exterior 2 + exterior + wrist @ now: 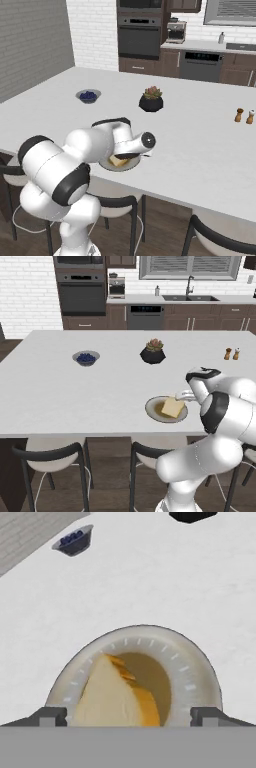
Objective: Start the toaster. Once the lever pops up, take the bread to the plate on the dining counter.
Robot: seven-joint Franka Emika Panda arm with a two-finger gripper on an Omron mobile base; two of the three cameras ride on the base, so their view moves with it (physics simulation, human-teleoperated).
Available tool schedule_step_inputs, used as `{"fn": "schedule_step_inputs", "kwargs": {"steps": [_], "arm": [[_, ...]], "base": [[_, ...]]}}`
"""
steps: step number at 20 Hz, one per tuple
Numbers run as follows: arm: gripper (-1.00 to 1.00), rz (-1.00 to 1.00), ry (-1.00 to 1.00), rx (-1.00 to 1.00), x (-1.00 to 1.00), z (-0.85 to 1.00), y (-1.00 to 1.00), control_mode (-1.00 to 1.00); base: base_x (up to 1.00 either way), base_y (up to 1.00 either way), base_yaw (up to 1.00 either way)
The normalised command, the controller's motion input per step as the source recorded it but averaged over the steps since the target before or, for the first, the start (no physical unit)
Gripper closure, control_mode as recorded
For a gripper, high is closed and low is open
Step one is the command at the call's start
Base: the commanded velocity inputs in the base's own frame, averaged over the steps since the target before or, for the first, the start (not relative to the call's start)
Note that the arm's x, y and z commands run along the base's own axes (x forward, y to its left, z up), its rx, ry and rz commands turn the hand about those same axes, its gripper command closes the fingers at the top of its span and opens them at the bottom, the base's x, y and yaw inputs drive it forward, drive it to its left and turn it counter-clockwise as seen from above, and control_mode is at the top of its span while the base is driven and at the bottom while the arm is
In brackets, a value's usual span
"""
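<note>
The bread point(172, 407), a pale yellow-tan slice, lies on the round tan plate point(151, 410) near the front edge of the white dining counter point(75, 391). My gripper point(184, 396) hovers just over the plate's right side. In the hand view my gripper point(129, 716) stands open, one dark fingertip on each side of the bread point(115, 697), which leans on the plate point(200, 677) without touching either one. From the right base view the plate point(111, 166) peeks out under my forearm. The toaster is out of view.
A small bowl of blue berries point(86, 358) sits at the counter's left, a black pot with a succulent point(153, 352) at the middle, and two shakers point(231, 353) at the right. Dark-framed stools point(50, 451) stand below the front edge.
</note>
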Motion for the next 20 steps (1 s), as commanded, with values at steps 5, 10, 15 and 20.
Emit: {"fn": "schedule_step_inputs", "kwargs": {"steps": [5, 10, 15, 20], "arm": [[-1.0, 0.0, -0.02, -0.14, 0.08, 0.0, -0.21, -1.0], [-1.0, 0.0, -0.04, -0.14, 0.0, 0.0, -0.16, -1.0], [-1.0, 0.0, -0.08, -0.07, -0.45, 0.24, -0.05, -1.0], [-1.0, -0.12, -0.01, -0.09, -1.0, 0.44, 0.0, -1.0]], "base": [[0.0, 0.0, 0.0], [0.0, 0.0, 0.0], [0.0, 0.0, 0.0], [0.0, 0.0, 0.0]]}}
